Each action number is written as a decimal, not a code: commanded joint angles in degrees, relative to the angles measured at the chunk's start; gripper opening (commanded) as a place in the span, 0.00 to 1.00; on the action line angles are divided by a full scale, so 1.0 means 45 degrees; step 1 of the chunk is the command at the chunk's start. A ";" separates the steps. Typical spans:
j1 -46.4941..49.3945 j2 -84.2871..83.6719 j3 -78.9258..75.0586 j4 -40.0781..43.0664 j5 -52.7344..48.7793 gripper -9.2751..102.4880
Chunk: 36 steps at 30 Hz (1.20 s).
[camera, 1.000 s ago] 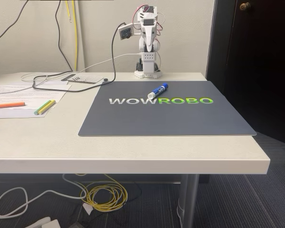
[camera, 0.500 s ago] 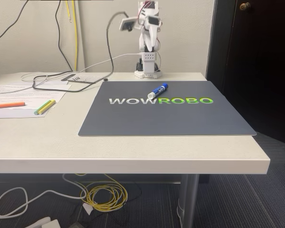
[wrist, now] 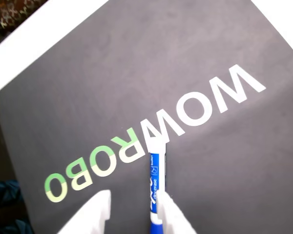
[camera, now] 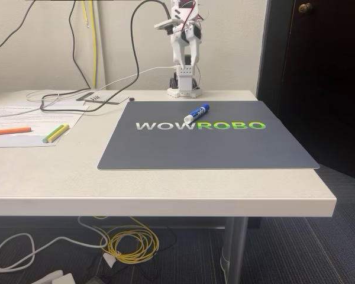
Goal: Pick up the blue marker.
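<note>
In the fixed view, far to the left of the gripper [camera: 178,26] and well below it, an orange highlighter [camera: 10,131] lies on white papers [camera: 29,118] on the table [camera: 165,183]. Just right of it lie the yellow and green pens [camera: 55,133], side by side and touching. Dark cables [camera: 77,97] run across the table's back part between those papers and the arm. Nearer the gripper, a grey mat [camera: 207,148] printed WOWROBO covers the middle of the table. The arm [camera: 184,53] stands at the table's back edge, raised high, its gripper up near the top of the picture; its fingers hang down, set a little apart. The blue marker [camera: 196,113] lies on the mat in front of the arm's base, well below the gripper, slanting with its blue cap toward the back right and touching the lettering.

In the wrist view, the gripper [wrist: 129,214] enters from the bottom edge with its two white fingers [wrist: 90,217] set apart, holding nothing. The blue marker [wrist: 155,187] lies beyond and between them, close against the right finger in the picture, its white end reaching the W of the inverted lettering on the mat [wrist: 88,87]
</note>
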 commanded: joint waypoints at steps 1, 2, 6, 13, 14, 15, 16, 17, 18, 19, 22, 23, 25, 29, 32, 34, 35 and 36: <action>0.0039 -0.0508 -0.0176 -0.0313 -0.0312 0.19; 0.0039 -0.0664 -0.0117 -0.0332 -0.0312 0.19; -0.0098 -0.0645 0.0723 -0.0918 -0.0117 0.19; -0.0195 -0.0488 0.2461 -0.1758 -0.0234 0.19; -0.0176 -0.0488 0.2676 -0.1895 -0.0293 0.19; -0.0156 -0.0527 0.2891 -0.2070 -0.0312 0.19; -0.0156 -0.0566 0.3086 -0.2246 -0.0332 0.19; -0.0156 -0.0605 0.3242 -0.2383 -0.0332 0.20; -0.0156 -0.0723 0.3281 -0.2402 -0.0332 0.21; -0.0156 -0.0898 0.3301 -0.2402 -0.0352 0.22; -0.0215 -0.1543 0.3301 -0.2441 -0.0410 0.25; -0.0254 -0.1758 0.3301 -0.2500 -0.0410 0.26; -0.0332 -0.2168 0.3301 -0.2656 -0.0410 0.27; -0.0371 -0.2871 0.3359 -0.3027 -0.0488 0.31; -0.0371 -0.3242 0.3379 -0.3223 -0.0645 0.34; -0.0371 -0.3398 0.3379 -0.3281 -0.0723 0.35; -0.0371 -0.3516 0.3379 -0.3340 -0.0762 0.35; -0.0371 -0.3613 0.3398 -0.3437 -0.0840 0.35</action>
